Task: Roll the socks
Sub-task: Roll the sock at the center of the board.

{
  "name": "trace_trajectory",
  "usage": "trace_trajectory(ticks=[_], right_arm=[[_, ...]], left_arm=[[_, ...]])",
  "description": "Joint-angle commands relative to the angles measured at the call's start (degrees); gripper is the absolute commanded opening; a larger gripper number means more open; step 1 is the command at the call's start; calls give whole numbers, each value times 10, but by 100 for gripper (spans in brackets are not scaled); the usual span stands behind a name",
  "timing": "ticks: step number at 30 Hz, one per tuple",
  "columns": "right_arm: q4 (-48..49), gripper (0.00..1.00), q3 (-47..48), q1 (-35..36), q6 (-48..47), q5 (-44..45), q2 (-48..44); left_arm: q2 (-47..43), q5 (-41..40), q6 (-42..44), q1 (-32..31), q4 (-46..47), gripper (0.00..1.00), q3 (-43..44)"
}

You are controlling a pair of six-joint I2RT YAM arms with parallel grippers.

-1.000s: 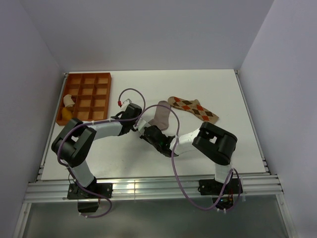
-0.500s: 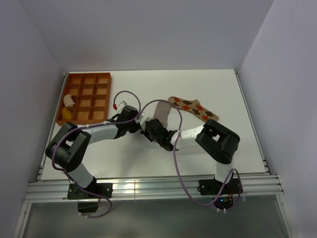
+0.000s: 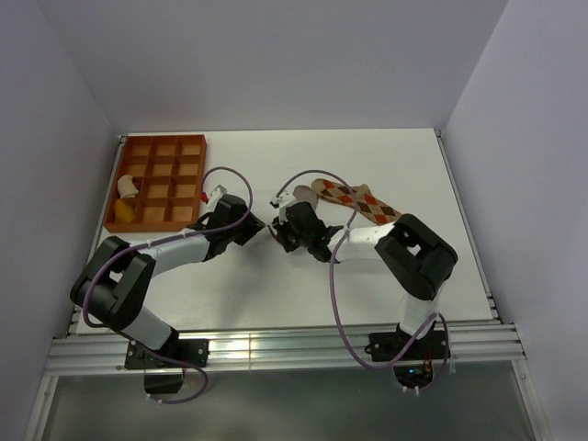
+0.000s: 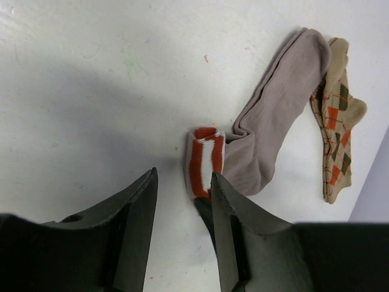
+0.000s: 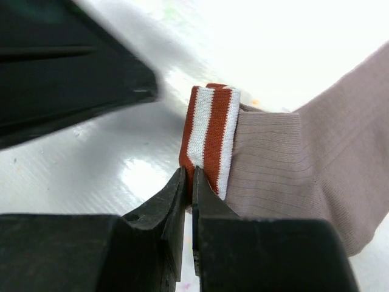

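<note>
Right now the grey-brown sock (image 4: 273, 121) is lying mid-table, toe pointing far, its striped cuff (image 5: 209, 137) folded over at the near end. The argyle sock (image 3: 363, 202) is lying just right of it, touching. The fabric is looking soft, light and floppy, likely unrolling unless pinned, so I'm taking it at the folded cuff. My right pincer (image 5: 188, 176) is nipping the cuff's near edge, jaws almost shut. My left pincer (image 4: 182, 179) is hovering just left of the cuff, partly open, holding nothing. Both forearms are reaching in low, wrists meeting mid-table.
</note>
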Motion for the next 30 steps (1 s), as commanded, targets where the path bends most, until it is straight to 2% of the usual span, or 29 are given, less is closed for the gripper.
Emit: trace_trajectory(ticks=[1,10,16,26,30], right_arm=[[-57,0,-13,-28,71,-37,-21],[32,0,-78,-109,218,-158,-34],[133,0,-136,-146,330,-221,-20],[332,0,-200,-201,473,-328,55],[375,0,-208,-212,503,-354,76]], left_arm=[[-22,5,-11,2,48,46,-12],[-12,43,-3,-1,104,46,-26],[13,58,10,-18,126,47,-7],[64,71,16,-44,131,49,23],[69,68,18,-54,130,51,25]])
